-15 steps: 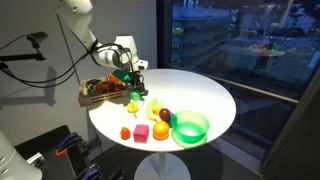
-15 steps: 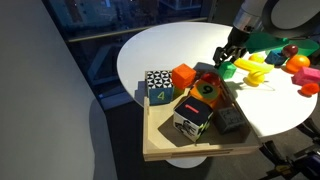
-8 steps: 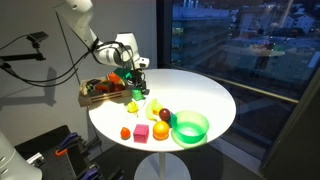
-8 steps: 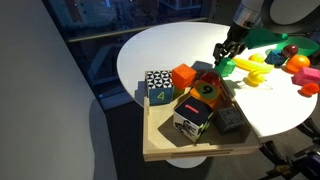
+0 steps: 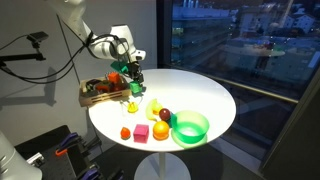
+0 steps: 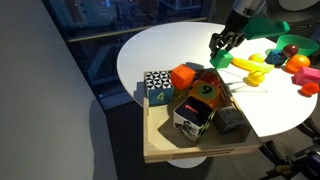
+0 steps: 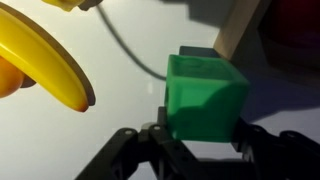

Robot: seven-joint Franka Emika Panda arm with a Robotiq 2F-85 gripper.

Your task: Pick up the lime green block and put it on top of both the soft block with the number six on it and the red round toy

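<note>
Block: the small lime green cube-like block (image 7: pixel 205 90) has flat matt faces, soft edges and a darker green side in shadow; I see no marks on it.
Hand: the black Robotiq gripper (image 7: pixel 203 133) is narrow, one finger on each side of the block, and holds it.
Where: in an exterior view the block (image 6: pixel 222 60) hangs under the gripper (image 6: pixel 219 44), a little above the round white table (image 6: pixel 160 50), just beside the wooden tray (image 6: pixel 160 150).
Tray: the soft block with the number six (image 6: pixel 206 90) and the red round toy (image 6: pixel 183 76) lie there, close together.
Near: a yellow plastic banana (image 7: pixel 45 60) lies beside the block, apart from it.
</note>
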